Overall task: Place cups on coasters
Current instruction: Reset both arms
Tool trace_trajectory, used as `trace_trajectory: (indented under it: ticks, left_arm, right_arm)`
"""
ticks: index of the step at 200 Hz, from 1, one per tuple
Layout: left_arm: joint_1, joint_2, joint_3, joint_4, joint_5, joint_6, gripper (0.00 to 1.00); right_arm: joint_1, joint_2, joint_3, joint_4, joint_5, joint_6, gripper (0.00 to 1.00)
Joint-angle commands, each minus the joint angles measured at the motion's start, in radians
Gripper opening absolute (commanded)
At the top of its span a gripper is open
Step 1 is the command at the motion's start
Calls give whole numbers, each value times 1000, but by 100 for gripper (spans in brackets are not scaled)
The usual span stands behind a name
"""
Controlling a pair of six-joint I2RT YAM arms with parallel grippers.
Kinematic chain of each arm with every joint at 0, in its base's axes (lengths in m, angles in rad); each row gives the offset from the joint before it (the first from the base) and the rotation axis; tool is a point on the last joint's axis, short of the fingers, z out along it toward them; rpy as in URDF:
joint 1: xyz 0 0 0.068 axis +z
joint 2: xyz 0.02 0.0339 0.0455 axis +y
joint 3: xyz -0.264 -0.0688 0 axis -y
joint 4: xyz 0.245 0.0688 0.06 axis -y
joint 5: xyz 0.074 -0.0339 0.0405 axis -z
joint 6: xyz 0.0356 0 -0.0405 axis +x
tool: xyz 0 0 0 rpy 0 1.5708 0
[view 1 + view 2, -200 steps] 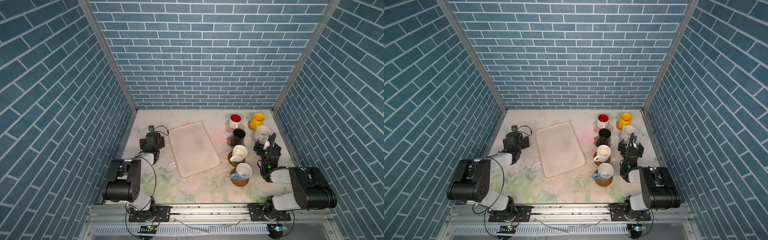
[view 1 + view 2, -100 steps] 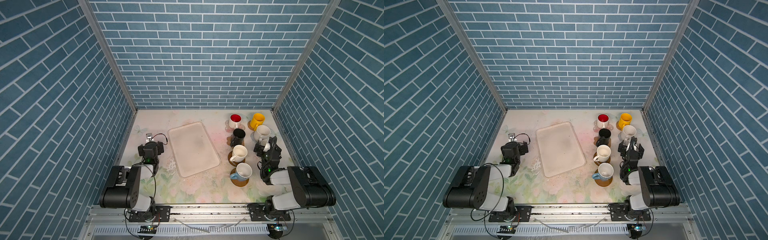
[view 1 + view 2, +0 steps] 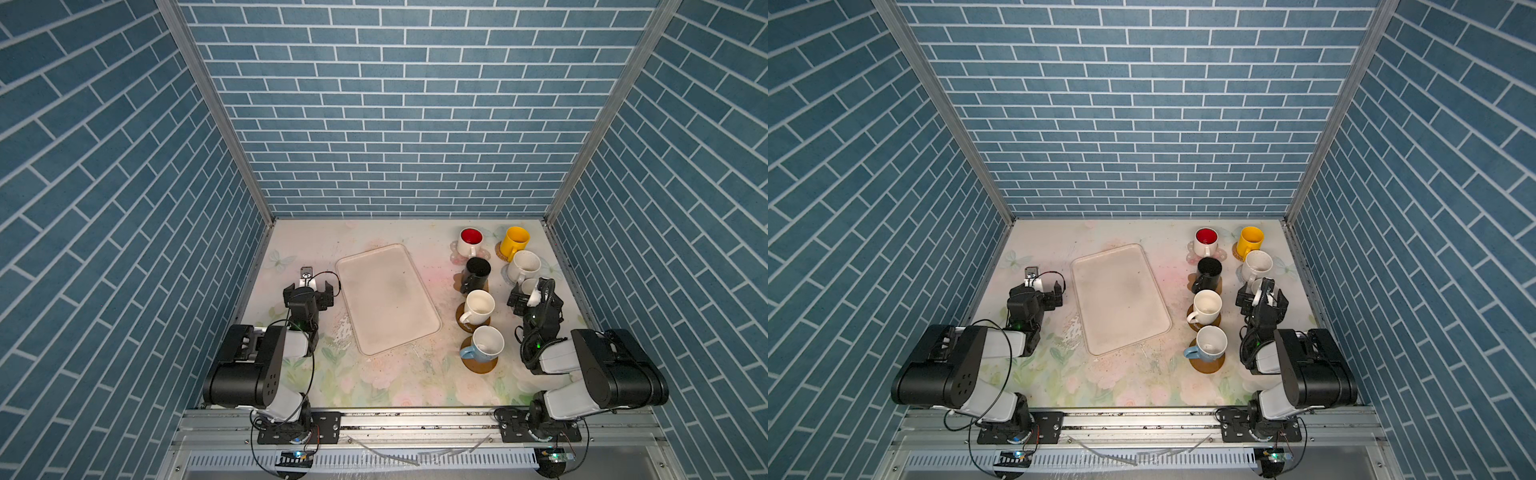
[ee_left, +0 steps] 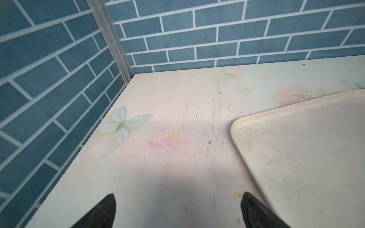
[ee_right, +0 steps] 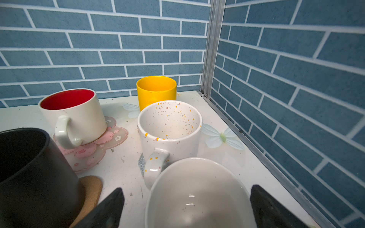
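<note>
Several cups stand at the right in both top views. The red-inside cup [image 3: 471,241] is on the pink flower coaster [image 5: 110,136]. The yellow cup [image 3: 515,241] is on a rattan coaster [image 3: 500,255]. The black cup [image 5: 29,167], speckled cup [image 5: 169,126], cream cup [image 3: 478,306] and light blue cup [image 3: 487,344] each sit on a coaster. My right gripper [image 5: 187,205] is open, with its jaws standing either side of a pale cup [image 5: 197,197]. Whatever that cup stands on is hidden. My left gripper [image 4: 178,197] is open over bare table, holding nothing.
The large cream tray [image 3: 386,299] lies empty mid-table, its edge just beside my left gripper's fingertip [image 4: 250,205]. Blue brick walls close in the left, back and right sides. A metal rail [image 3: 415,419] runs along the front.
The left arm has folded back toward the front and its gripper has shifted slightly. The right arm has barely moved. Both grippers stayed open and no cup moved.
</note>
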Motion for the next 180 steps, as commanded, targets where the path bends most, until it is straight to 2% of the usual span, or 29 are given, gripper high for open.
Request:
trace_trajectory:
  ticks: [1, 33, 60, 76, 100, 108, 120, 133, 154, 180]
  left_arm:
    - [-1, 10, 40, -44, 59, 27, 99]
    - [-1, 9, 42, -51, 58, 27, 99]
    - [-1, 10, 36, -35, 63, 30, 99]
    - [-2, 9, 37, -39, 71, 32, 99]
    - [-2, 10, 38, -39, 71, 32, 99]
    - [-2, 7, 36, -39, 70, 32, 99]
    - [-1, 9, 37, -39, 70, 32, 99]
    - [-2, 9, 36, -39, 70, 32, 99]
    - [-2, 11, 40, -43, 72, 32, 99]
    - [-1, 11, 41, -46, 73, 32, 99]
  right_arm:
    - [-3, -6, 0, 3, -8, -45, 99]
    - [-3, -24, 42, -101, -40, -56, 99]
    - [-2, 12, 12, -5, -78, -67, 99]
    - [-2, 10, 15, -18, -86, -68, 99]
    - [-4, 66, 43, -34, -182, -95, 99]
    - [-5, 94, 41, 15, -180, -94, 99]
    - [-9, 65, 42, -40, -180, -89, 99]
    - [-9, 81, 44, -14, -182, -91, 99]
    - [-19, 62, 80, -101, -176, -75, 99]
    - [-67, 47, 200, -359, -216, -29, 99]
